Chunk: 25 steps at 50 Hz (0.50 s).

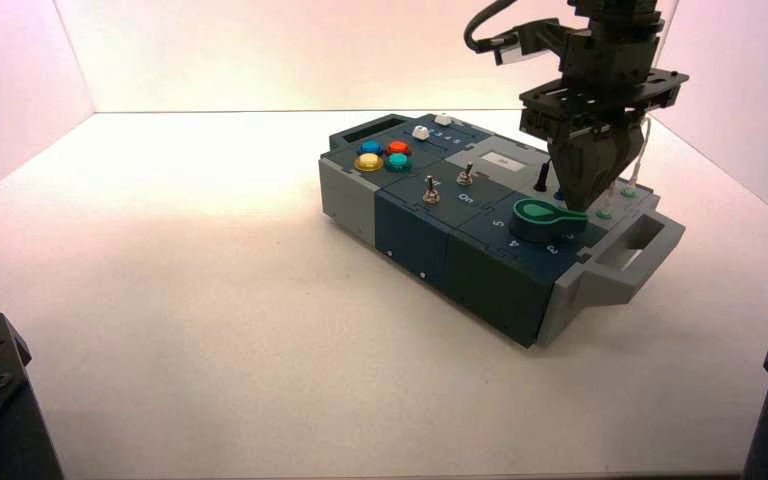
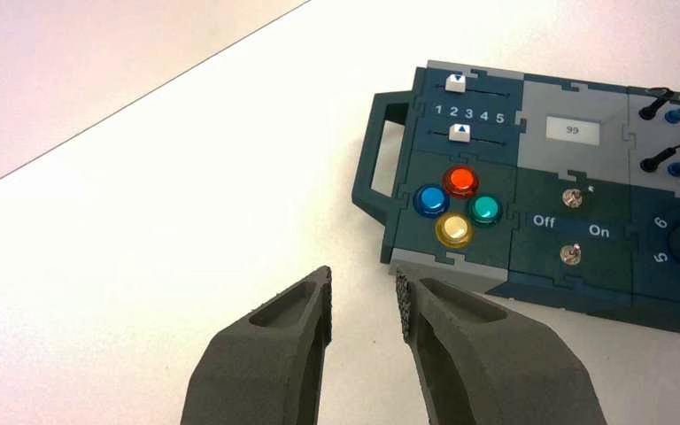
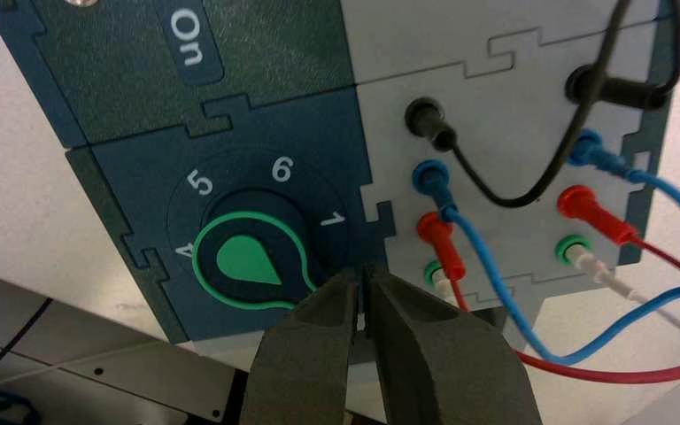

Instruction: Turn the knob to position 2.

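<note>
My right gripper (image 3: 361, 276), shut and holding nothing, hides the very tip of the green knob (image 3: 248, 261) and the "2". The knob sits by the box's (image 1: 415, 240) right-hand handle (image 1: 632, 262); its long axis runs from the 4–5 side toward the covered stretch past "1". My left gripper (image 2: 364, 276) idles open over the table (image 2: 142, 266).

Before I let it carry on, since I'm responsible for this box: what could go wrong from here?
The right gripper stands at the tip of the green knob with its jaws shut, so it may slip off rather than turn it. Pushed sideways, it might also snag the blue wire plugged in nearby.
</note>
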{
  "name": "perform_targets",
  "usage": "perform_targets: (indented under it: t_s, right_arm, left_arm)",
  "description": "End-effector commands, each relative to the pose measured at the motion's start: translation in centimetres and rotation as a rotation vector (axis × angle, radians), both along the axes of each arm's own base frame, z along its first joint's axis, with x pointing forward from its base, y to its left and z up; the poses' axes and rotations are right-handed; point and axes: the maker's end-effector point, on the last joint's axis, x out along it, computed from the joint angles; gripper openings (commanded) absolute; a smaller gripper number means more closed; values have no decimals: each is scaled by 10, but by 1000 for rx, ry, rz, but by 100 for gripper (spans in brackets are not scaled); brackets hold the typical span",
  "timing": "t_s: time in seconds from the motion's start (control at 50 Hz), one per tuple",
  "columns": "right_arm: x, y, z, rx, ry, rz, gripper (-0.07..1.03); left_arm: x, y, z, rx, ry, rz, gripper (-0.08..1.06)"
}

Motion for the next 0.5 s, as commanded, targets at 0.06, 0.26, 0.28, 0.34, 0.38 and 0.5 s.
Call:
perform_targets:
  t_s: [0.06,0.26,0.28,0.34,0.38,0.5]
  right_arm:
    - [0,2,3,8,-5,2,3]
    - [0,2,3,10,-2,0,3]
    - [-1,2,3,10,0,-2,3]
    - [-2,2,2,9,3,-2,3]
    - [-2,2,2,9,5,-2,3]
    - [-3,2,2,8,8,-3,3]
  left_arm:
    - [3,-1,11,-10,-33,-4,41]
    - [3,-1,11,-10,-33,-4,41]
    - [2,-1,11,-9,-30,-4,41]
    - [3,-1,11,-10,-33,-4,41]
    - [2,-1,11,-9,-32,-4,41]
    - [3,-1,11,-10,-33,-4,41]
